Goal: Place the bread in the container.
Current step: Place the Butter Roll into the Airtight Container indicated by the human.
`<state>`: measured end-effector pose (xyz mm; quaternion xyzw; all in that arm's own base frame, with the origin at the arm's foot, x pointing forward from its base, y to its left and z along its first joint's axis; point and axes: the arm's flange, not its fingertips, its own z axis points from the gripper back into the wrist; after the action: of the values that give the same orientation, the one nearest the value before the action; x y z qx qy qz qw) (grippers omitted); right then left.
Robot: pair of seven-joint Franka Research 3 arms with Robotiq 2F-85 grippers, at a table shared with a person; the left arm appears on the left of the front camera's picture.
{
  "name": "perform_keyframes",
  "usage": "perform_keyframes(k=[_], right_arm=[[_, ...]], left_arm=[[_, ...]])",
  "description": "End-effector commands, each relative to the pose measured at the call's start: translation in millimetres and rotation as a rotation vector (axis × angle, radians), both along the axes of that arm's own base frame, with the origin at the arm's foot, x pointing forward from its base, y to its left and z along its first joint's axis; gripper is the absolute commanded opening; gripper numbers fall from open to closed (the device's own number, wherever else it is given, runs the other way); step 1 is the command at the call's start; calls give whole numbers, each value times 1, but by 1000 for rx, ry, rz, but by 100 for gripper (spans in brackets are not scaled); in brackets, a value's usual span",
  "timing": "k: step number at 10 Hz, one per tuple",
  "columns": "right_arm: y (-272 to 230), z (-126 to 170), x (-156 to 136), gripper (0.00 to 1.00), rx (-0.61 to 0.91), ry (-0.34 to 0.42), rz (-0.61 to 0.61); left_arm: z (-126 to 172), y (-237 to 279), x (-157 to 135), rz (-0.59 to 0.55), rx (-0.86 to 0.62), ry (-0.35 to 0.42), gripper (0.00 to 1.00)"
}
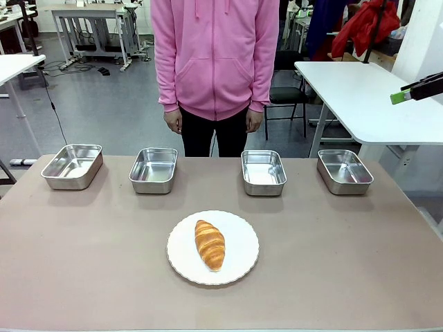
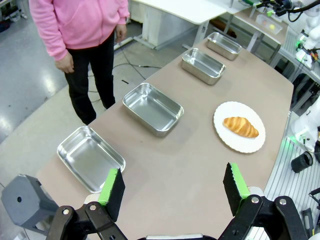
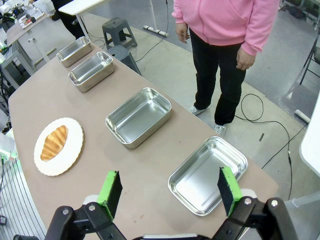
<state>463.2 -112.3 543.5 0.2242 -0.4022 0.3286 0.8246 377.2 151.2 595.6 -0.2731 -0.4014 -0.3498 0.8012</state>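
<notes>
The bread (image 1: pixel 210 243), a golden-brown croissant, lies on a round white plate (image 1: pixel 242 234) at the table's near middle. Several look-alike shiny steel pans stand empty in a row behind it; any of them could be the container (image 1: pixel 263 171), and I cannot tell which. My left gripper (image 2: pixel 172 175) hangs open and empty above the table's left end, over the nearest pan (image 2: pixel 90 157), with the bread (image 2: pixel 240 126) farther off. My right gripper (image 3: pixel 169 176) is open and empty above the right end pan (image 3: pixel 207 175). Its green-tipped fingers (image 1: pixel 401 95) show high at the right.
A person in a pink hoodie stands at the far side, hands (image 1: pixel 173 121) hanging down off the table. The other pans (image 1: pixel 72 166) (image 1: pixel 154 169) (image 1: pixel 344 171) line the far edge. A white table (image 1: pixel 360 90) stands behind at the right.
</notes>
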Motion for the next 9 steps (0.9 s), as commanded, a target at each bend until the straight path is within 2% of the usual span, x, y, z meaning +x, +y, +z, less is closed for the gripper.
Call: perform_keyframes(k=[1,9], right_arm=[[1,0,0,100,1,-2,2],[1,0,0,100,1,-2,2]], left_arm=[[1,-1,0,-1,-1,-6,100],[1,-1,0,-1,-1,-6,100]])
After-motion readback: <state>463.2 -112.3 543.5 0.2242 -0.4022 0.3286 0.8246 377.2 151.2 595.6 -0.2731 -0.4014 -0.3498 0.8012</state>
